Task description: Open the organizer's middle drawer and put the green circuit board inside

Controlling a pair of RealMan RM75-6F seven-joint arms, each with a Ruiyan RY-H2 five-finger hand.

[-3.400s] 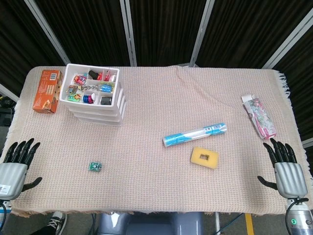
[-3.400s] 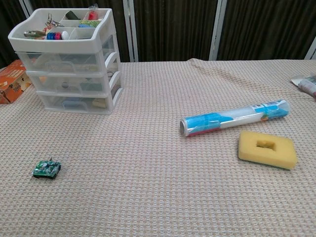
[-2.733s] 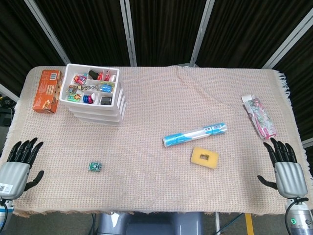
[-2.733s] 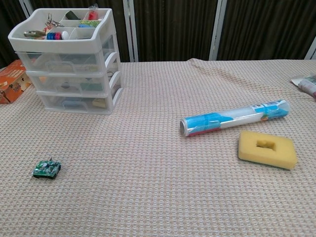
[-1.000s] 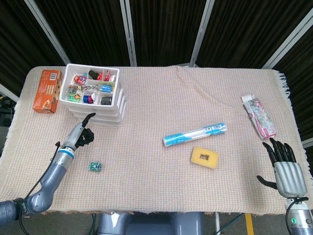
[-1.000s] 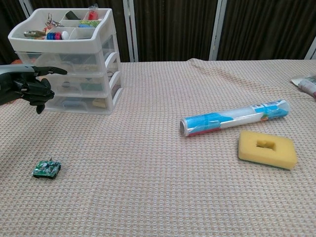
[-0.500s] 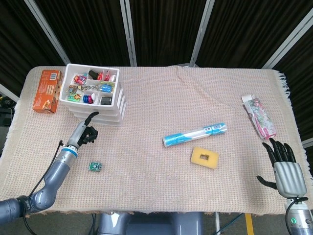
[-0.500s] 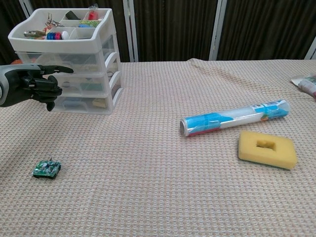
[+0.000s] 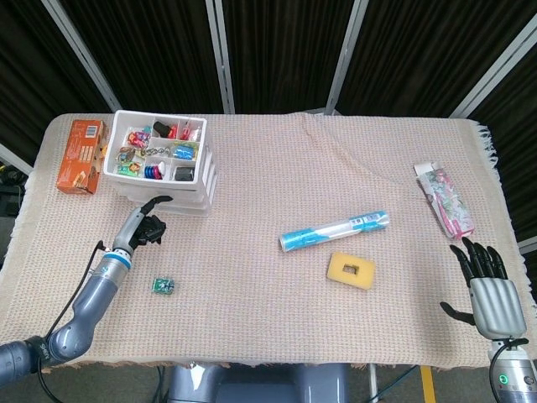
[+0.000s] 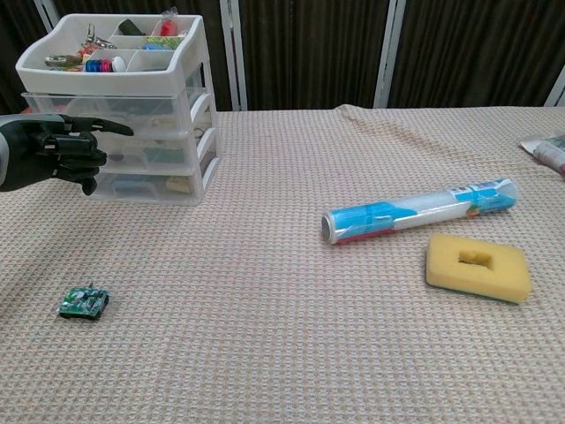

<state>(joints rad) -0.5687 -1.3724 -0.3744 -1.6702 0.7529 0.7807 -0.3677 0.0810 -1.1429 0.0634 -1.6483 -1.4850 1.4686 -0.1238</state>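
Organizer [image 9: 164, 164] near the table's far left corner, its top drawer slightly open. Left hand [image 9: 148, 225] in front of it, fingers curled in with one extended toward the drawers, holding nothing. Green circuit board [image 9: 164, 286] near the front edge, apart from the hand. Orange box [image 9: 78, 155] beside the organizer; tube [image 9: 334, 230] and yellow sponge [image 9: 351, 270] mid-table; packet [image 9: 445, 200] at the right edge. Right hand [image 9: 489, 290] at the front right corner, fingers spread, empty.

Head view: high, looking down; chest view: low, near; both show organizer [image 9: 161, 161].
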